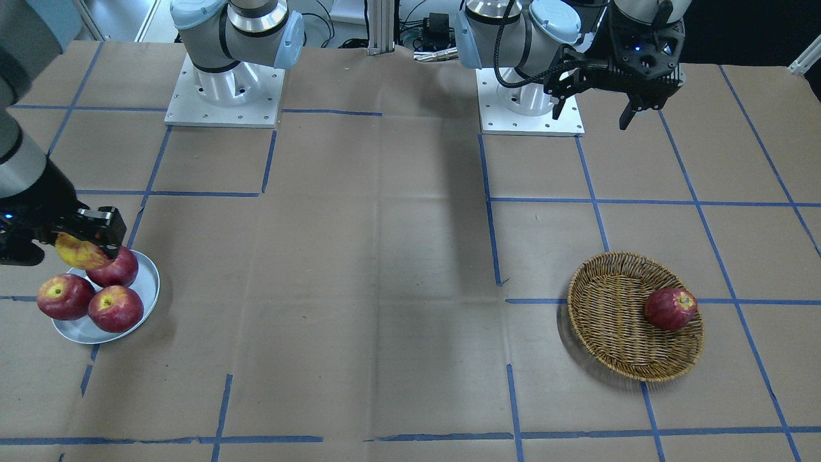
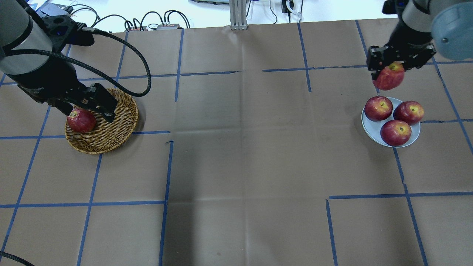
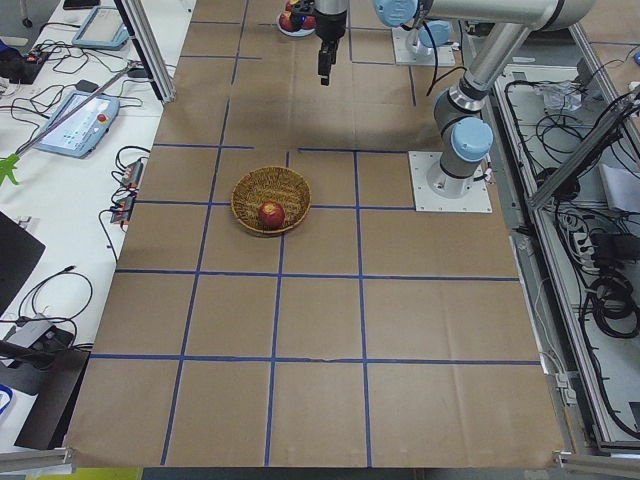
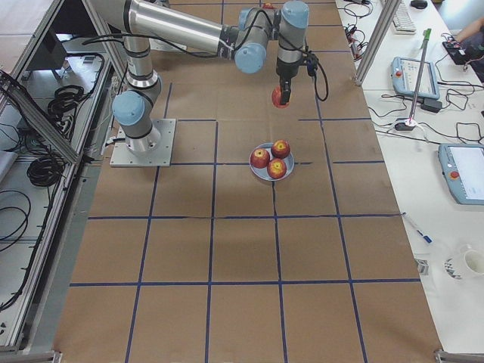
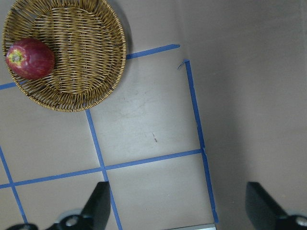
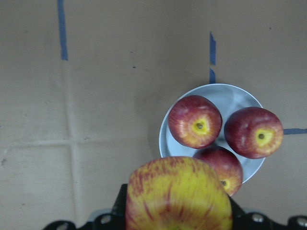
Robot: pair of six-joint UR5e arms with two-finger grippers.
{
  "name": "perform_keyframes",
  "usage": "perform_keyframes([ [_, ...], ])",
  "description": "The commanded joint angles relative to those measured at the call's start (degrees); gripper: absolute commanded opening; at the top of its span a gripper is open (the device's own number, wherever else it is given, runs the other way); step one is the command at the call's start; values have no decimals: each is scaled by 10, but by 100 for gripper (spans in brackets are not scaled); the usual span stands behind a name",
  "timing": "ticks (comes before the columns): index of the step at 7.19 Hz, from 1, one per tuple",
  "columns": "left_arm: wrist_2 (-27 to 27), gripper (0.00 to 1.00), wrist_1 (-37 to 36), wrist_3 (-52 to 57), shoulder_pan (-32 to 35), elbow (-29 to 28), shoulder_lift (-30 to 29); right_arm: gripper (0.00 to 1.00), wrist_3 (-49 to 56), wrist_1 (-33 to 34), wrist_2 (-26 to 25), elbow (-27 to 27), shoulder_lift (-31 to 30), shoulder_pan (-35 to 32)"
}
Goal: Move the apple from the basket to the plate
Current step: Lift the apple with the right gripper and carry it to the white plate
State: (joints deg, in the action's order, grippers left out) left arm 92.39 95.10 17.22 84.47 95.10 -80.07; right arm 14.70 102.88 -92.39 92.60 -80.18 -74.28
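My right gripper [image 2: 390,68] is shut on the yellow, red-streaked apple [image 2: 388,77] and holds it in the air beside the edge of the plate [image 2: 373,129]. The apple fills the bottom of the right wrist view [image 6: 178,194], with the plate [image 6: 225,96] just beyond it. The front view shows the apple [image 1: 80,253] over the plate's [image 1: 144,301] back rim. The brown wicker basket [image 2: 111,133] lies at the left. My left gripper [image 1: 591,112] is open and empty, high above the table; its fingertips [image 5: 98,201] frame the wrist view.
Three deep red apples [image 2: 378,108] with yellow tops fill most of the plate. A dark red apple [image 2: 81,120] lies in the basket, also in the left wrist view [image 5: 29,58]. Blue tape lines cross the brown paper table.
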Motion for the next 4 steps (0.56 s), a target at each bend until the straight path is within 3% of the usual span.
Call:
perform_keyframes([
  [1,0,99,0,1,0,0,0,57,88,45,5,40,7,67],
  [4,-1,99,0,2,0,0,0,57,99,150,4,104,41,76],
])
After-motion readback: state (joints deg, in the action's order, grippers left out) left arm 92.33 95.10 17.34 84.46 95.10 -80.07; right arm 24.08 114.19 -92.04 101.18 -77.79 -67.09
